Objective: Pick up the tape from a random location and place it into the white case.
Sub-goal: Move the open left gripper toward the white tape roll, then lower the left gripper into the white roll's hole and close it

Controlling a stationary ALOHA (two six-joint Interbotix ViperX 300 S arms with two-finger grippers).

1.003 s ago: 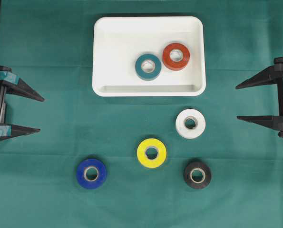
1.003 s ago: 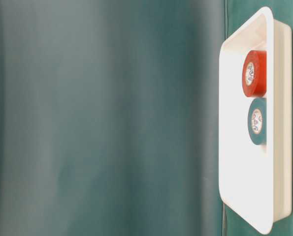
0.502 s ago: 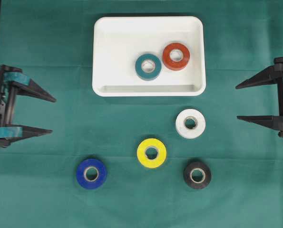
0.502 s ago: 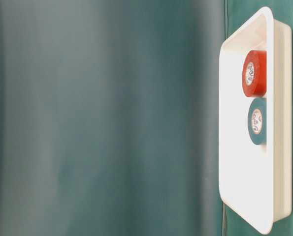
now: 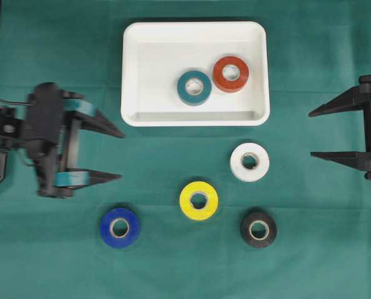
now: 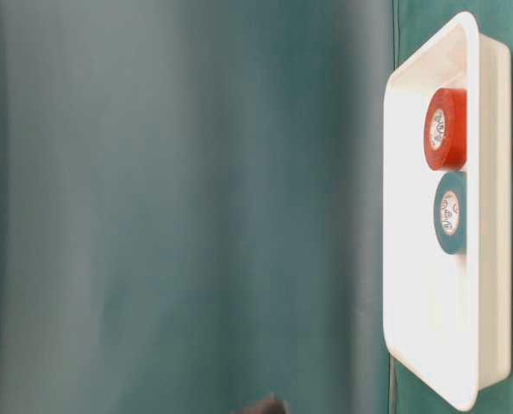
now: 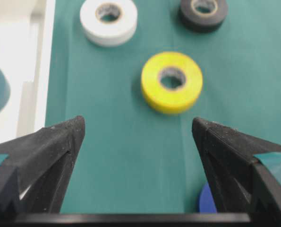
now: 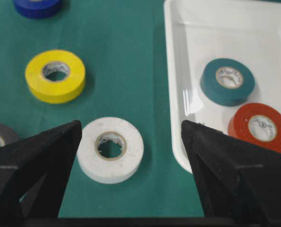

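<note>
From overhead I see the white case at the top middle of the green bench. 2 rolls lie flat inside it, a teal roll and a red roll, close together.

4 rolls lie flat on the cloth below the case: a white roll nearest it, a yellow roll, a black roll and a blue roll, all apart from one another.

My left hand is out over the cloth, left of the case's lower corner and above the blue roll, jaws spread wide with nothing between them. My right hand sits at the right edge, jaws also wide apart and empty.
</note>
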